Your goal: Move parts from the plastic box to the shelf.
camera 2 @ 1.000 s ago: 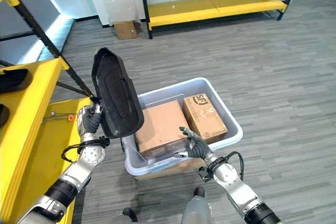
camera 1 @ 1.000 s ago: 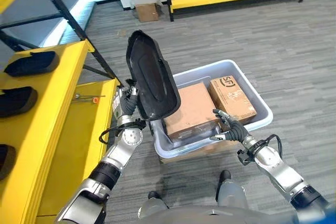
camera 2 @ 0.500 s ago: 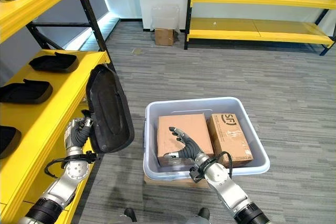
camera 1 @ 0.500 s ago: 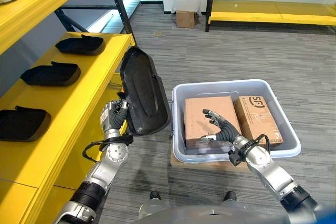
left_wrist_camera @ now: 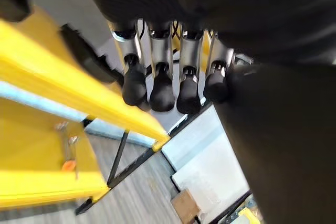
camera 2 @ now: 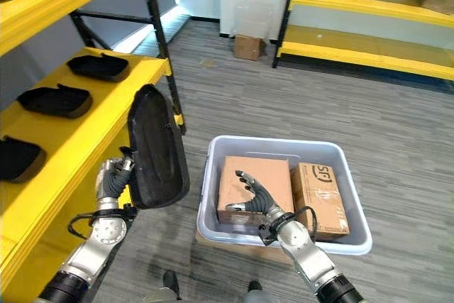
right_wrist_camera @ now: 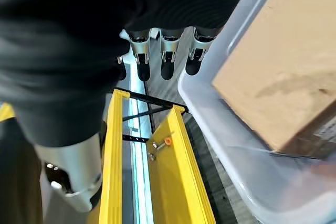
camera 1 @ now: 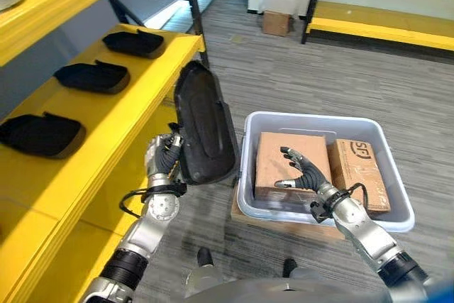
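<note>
A large black moulded part (camera 1: 206,129) stands upright between the yellow shelf (camera 1: 120,115) and the grey plastic box (camera 1: 319,118). My left hand (camera 1: 164,157) is shut on its left edge; in the left wrist view its fingers (left_wrist_camera: 157,82) curl against the part (left_wrist_camera: 283,140). My right hand (camera 1: 301,172) hovers open, fingers spread, over a brown cardboard box (camera 1: 277,150) inside the plastic box. In the right wrist view the fingers (right_wrist_camera: 165,61) reach past the box wall (right_wrist_camera: 231,145).
Three similar black parts (camera 1: 92,76) lie in a row on the shelf's middle level. A second cardboard box (camera 1: 362,172) fills the plastic box's right side. A low yellow rack (camera 1: 369,30) and a small carton (camera 1: 275,23) stand far behind, grey floor between.
The camera has swung, bringing the shelf further into view. The left hand still holds the black part upright, now beside the shelf edge. The right hand stays over the cardboard box.
</note>
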You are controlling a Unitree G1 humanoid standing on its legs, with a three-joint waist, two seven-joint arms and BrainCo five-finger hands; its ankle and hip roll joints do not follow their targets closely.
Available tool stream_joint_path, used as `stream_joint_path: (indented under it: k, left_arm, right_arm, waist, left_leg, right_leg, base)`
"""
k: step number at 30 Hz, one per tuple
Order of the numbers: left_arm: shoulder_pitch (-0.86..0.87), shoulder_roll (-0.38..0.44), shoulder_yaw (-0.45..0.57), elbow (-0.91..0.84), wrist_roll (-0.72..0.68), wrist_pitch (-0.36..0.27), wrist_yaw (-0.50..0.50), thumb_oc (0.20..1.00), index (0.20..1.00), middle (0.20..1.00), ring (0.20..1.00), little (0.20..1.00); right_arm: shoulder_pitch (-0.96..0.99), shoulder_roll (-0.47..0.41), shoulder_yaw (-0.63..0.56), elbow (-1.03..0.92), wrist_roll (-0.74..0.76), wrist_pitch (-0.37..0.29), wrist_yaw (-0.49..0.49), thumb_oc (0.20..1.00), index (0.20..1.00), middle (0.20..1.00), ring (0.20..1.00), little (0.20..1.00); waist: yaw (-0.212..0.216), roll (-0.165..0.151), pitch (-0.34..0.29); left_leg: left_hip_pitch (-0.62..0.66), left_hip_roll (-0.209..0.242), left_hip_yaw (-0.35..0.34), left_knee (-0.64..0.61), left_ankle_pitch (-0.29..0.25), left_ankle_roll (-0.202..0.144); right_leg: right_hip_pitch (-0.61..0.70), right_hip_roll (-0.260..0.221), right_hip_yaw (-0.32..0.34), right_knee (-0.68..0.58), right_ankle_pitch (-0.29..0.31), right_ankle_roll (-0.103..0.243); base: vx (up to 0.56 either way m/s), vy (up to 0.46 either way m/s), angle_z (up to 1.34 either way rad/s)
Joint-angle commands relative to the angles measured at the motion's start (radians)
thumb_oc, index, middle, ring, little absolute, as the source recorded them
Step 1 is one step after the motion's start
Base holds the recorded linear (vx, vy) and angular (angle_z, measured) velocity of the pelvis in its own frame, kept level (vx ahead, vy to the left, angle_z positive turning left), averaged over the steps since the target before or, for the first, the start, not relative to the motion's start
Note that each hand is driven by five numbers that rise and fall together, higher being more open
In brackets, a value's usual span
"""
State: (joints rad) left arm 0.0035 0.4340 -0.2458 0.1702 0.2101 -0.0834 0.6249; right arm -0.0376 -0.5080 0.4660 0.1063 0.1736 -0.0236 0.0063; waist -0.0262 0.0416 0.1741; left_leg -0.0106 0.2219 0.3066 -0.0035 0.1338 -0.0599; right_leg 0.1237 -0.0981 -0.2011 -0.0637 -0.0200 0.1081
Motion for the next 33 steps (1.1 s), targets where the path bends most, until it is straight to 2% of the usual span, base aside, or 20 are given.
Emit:
stream_joint_path:
  k: [1,5,9,10,13,16,17,18,19,20,21,23,28,29,30,31,33]
  left_arm:
    - [-0.059,0.082,0.073,-0.089,0.031,-0.086,0.007,0.2,0.2,0.2,0.2,0.2]
    - [-0.05,0.087,0.063,-0.108,0.032,-0.081,0.011,0.2,0.2,0.2,0.2,0.2]
    - [-0.07,0.082,0.034,-0.118,0.023,-0.073,-0.005,0.2,0.2,0.2,0.2,0.2]
    - [-0.078,0.083,0.021,-0.117,0.025,-0.081,-0.009,0.2,0.2,0.2,0.2,0.2]
    - [-0.083,0.09,-0.002,-0.115,0.036,-0.093,0.012,0.2,0.2,0.2,0.2,0.2]
    - [-0.08,0.095,-0.004,-0.117,0.048,-0.105,0.023,0.2,0.2,0.2,0.2,0.2]
    - [-0.083,0.1,-0.002,-0.122,0.048,-0.102,0.02,0.2,0.2,0.2,0.2,0.2]
    - [-0.085,0.101,-0.003,-0.122,0.048,-0.102,0.018,0.2,0.2,0.2,0.2,0.2]
    - [-0.104,0.106,-0.014,-0.119,0.061,-0.105,0.016,0.2,0.2,0.2,0.2,0.2]
    - [-0.105,0.107,-0.016,-0.118,0.061,-0.105,0.016,0.2,0.2,0.2,0.2,0.2]
    - [-0.113,0.11,-0.024,-0.117,0.062,-0.096,0.018,0.2,0.2,0.2,0.2,0.2]
    - [-0.117,0.112,-0.025,-0.113,0.064,-0.089,0.014,0.2,0.2,0.2,0.2,0.2]
    - [-0.106,0.119,-0.025,-0.111,0.097,-0.071,0.036,0.2,0.2,0.2,0.2,0.2]
    - [-0.082,0.125,-0.014,-0.121,0.11,-0.073,0.038,0.2,0.2,0.2,0.2,0.2]
    - [-0.081,0.125,-0.014,-0.122,0.11,-0.073,0.038,0.2,0.2,0.2,0.2,0.2]
    - [-0.055,0.134,0.0,-0.128,0.126,-0.082,0.041,0.2,0.2,0.2,0.2,0.2]
    - [-0.044,0.14,0.007,-0.134,0.135,-0.091,0.042,0.2,0.2,0.2,0.2,0.2]
  right_arm:
    - [-0.051,0.04,-0.002,-0.077,0.028,-0.101,0.033,1.0,1.0,1.0,1.0,1.0]
    - [-0.032,0.034,0.001,-0.092,0.039,-0.112,0.033,1.0,1.0,1.0,1.0,1.0]
    - [-0.005,0.027,-0.003,-0.125,0.028,-0.091,0.0,1.0,1.0,1.0,1.0,1.0]
    - [-0.002,0.022,-0.003,-0.134,0.033,-0.084,-0.019,1.0,1.0,1.0,1.0,1.0]
    - [-0.016,0.013,0.004,-0.115,0.045,-0.102,-0.03,1.0,1.0,1.0,1.0,1.0]
    - [-0.03,0.009,0.01,-0.101,0.052,-0.107,-0.034,1.0,1.0,1.0,1.0,1.0]
    - [-0.033,0.005,0.012,-0.106,0.055,-0.103,-0.035,1.0,1.0,1.0,1.0,1.0]
    - [-0.034,0.004,0.013,-0.106,0.056,-0.102,-0.038,1.0,1.0,1.0,1.0,1.0]
    - [-0.038,-0.006,0.005,-0.104,0.075,-0.094,-0.045,1.0,1.0,1.0,1.0,1.0]
    - [-0.038,-0.006,0.004,-0.102,0.077,-0.095,-0.046,1.0,1.0,1.0,1.0,1.0]
    - [-0.038,-0.006,0.004,-0.098,0.078,-0.097,-0.05,1.0,1.0,1.0,1.0,1.0]
    - [-0.037,-0.001,0.0,-0.1,0.086,-0.087,-0.045,1.0,1.0,1.0,1.0,1.0]
    - [-0.031,0.02,-0.001,-0.106,0.09,-0.064,-0.017,1.0,1.0,1.0,1.0,1.0]
    - [-0.03,0.031,0.004,-0.112,0.072,-0.052,-0.017,1.0,1.0,1.0,1.0,1.0]
    - [-0.03,0.031,0.005,-0.112,0.071,-0.052,-0.017,1.0,1.0,1.0,1.0,1.0]
    - [-0.038,0.048,0.017,-0.113,0.056,-0.044,-0.031,1.0,1.0,1.0,1.0,1.0]
    - [-0.041,0.055,0.022,-0.119,0.044,-0.04,-0.043,1.0,1.0,1.0,1.0,1.0]
  waist:
    - [0.005,-0.077,-0.029]
    - [0.008,-0.069,-0.032]
    - [-0.03,-0.063,-0.032]
    - [-0.043,-0.067,-0.03]
    - [-0.052,-0.08,-0.028]
    - [-0.05,-0.087,-0.036]
    - [-0.048,-0.089,-0.046]
    - [-0.048,-0.09,-0.049]
    - [-0.051,-0.079,-0.071]
    - [-0.051,-0.076,-0.073]
    - [-0.058,-0.06,-0.08]
    - [-0.06,-0.051,-0.081]
    - [-0.042,-0.043,-0.079]
    - [-0.015,-0.037,-0.073]
    - [-0.016,-0.037,-0.073]
    - [0.019,-0.029,-0.065]
    - [0.038,-0.025,-0.06]
  left_leg:
    - [0.01,-0.142,0.035,-0.019,-0.072,-0.014]
    - [-0.01,-0.142,0.019,-0.012,-0.071,-0.014]
    - [-0.013,-0.11,0.151,0.019,-0.071,-0.029]
    - [-0.013,-0.081,0.208,0.039,-0.062,-0.029]
    - [-0.018,0.0,0.271,0.154,-0.065,-0.041]
    - [0.008,0.046,0.307,0.224,-0.065,-0.049]
    - [0.023,0.075,0.322,0.261,-0.047,-0.064]
    - [0.026,0.085,0.324,0.274,-0.041,-0.069]
    - [0.053,0.114,0.322,0.308,-0.025,-0.083]
    - [0.053,0.111,0.322,0.303,-0.026,-0.081]
    - [0.071,0.084,0.332,0.249,-0.048,-0.063]
    - [0.085,0.06,0.334,0.203,-0.073,-0.045]
    - [0.097,0.005,0.293,0.106,-0.123,-0.004]
    - [0.101,-0.019,0.26,0.06,-0.116,0.004]
    - [0.102,-0.021,0.259,0.057,-0.115,0.005]
    - [0.107,-0.047,0.227,0.023,-0.105,0.013]
    - [0.108,-0.059,0.219,0.009,-0.1,0.017]
  right_leg:
    - [-0.012,0.043,-0.039,-0.006,0.028,-0.037]
    - [-0.019,0.04,-0.055,0.004,0.015,-0.043]
    - [-0.007,0.022,-0.124,0.007,0.003,-0.033]
    - [-0.011,0.015,-0.147,0.012,0.006,-0.034]
    - [-0.018,0.002,-0.197,0.04,-0.013,-0.052]
    - [-0.015,-0.002,-0.23,0.044,-0.022,-0.065]
    - [-0.011,-0.001,-0.248,0.042,-0.027,-0.073]
    - [-0.01,-0.001,-0.251,0.042,-0.029,-0.076]
    - [-0.014,-0.005,-0.271,0.064,-0.048,-0.088]
    - [-0.014,-0.007,-0.273,0.068,-0.05,-0.087]
    - [-0.017,-0.024,-0.285,0.089,-0.052,-0.074]
    - [-0.021,-0.042,-0.292,0.109,-0.051,-0.06]
    - [-0.023,-0.087,-0.288,0.142,-0.039,-0.019]
    - [-0.021,-0.108,-0.293,0.151,-0.03,0.005]
    - [-0.02,-0.109,-0.294,0.151,-0.03,0.007]
    - [-0.019,-0.138,-0.312,0.158,-0.014,0.036]
    - [-0.018,-0.157,-0.328,0.157,-0.002,0.05]
  base:
    - [-0.03,-0.059,0.07]
    - [-0.04,-0.058,0.14]
    - [-0.02,0.01,0.67]
    - [-0.12,0.013,0.74]
    - [-0.13,0.014,1.13]
    - [-0.1,0.073,0.24]
    - [-0.07,0.107,0.55]
    - [-0.13,0.373,0.8]
    - [-0.1,0.35,1.29]
    - [-0.18,0.677,1.19]
    - [-0.11,0.445,1.0]
    - [-0.1,0.431,0.53]
    - [-0.12,0.455,0.53]
    - [-0.13,0.43,0.54]
    - [-0.21,0.619,0.72]
    - [-0.12,0.339,0.73]
    - [-0.13,0.331,0.57]
